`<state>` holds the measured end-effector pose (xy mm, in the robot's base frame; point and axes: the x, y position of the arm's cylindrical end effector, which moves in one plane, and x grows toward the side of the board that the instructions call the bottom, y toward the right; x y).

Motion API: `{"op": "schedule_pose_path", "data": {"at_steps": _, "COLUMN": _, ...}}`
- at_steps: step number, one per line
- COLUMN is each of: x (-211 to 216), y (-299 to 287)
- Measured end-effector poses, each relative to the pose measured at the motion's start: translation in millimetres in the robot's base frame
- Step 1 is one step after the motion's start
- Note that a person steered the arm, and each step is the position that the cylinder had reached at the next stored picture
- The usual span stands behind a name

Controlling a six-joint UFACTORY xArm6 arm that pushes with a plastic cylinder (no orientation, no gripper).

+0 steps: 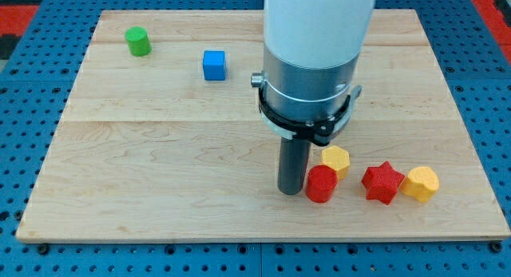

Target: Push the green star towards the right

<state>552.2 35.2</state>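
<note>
No green star shows in the camera view; the only green block [137,41] is at the view's top left and looks like a round cylinder. My tip [291,191] rests on the wooden board [160,165] at the lower middle. It stands just left of a red cylinder [322,184], touching it or nearly so. A yellow hexagonal block [336,160] sits just above and right of the red cylinder. The wide arm body [315,53] hides part of the board behind it.
A blue cube [214,65] sits at the upper left of the middle. A red star [382,182] and a yellow block [421,183] touch each other at the lower right. The board lies on a blue perforated table [24,109].
</note>
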Motion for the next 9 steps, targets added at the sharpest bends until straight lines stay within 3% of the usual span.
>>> {"op": "schedule_pose_path", "data": {"at_steps": 1, "x": -14.4, "y": -32.5}}
{"op": "schedule_pose_path", "data": {"at_steps": 5, "x": -119.0, "y": -38.8}}
{"op": "schedule_pose_path", "data": {"at_steps": 9, "x": -114.0, "y": 76.0}}
